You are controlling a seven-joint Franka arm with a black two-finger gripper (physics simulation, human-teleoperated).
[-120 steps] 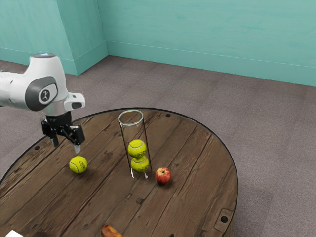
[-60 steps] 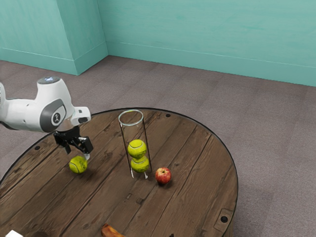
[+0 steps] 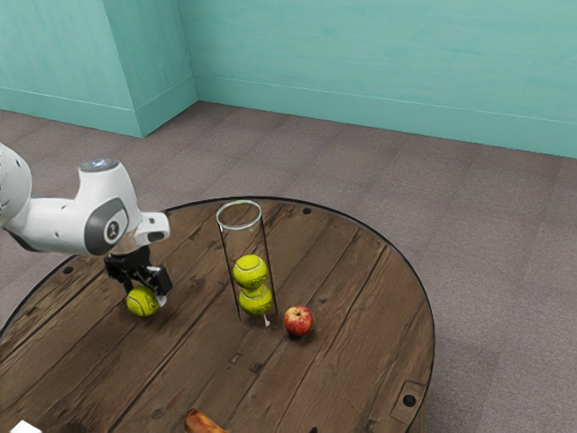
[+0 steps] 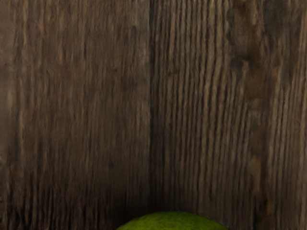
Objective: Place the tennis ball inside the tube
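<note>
In the exterior view, the black two-finger pincer (image 3: 145, 297) stands wide around the yellow-green tennis ball (image 3: 141, 302) on the round brown wooden tabletop (image 3: 347, 280); the clear upright tube (image 3: 224, 245) holds two similar balls (image 3: 251, 272); in the wrist view, the tennis ball's curve shows over dark planks.

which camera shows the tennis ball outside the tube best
The exterior view: it shows most of that tennis ball's round outline, its seam and its place on the table, though the pincer hides a little of it. The wrist view has a green arc of the ball, not enough to judge its whole shape.
</note>
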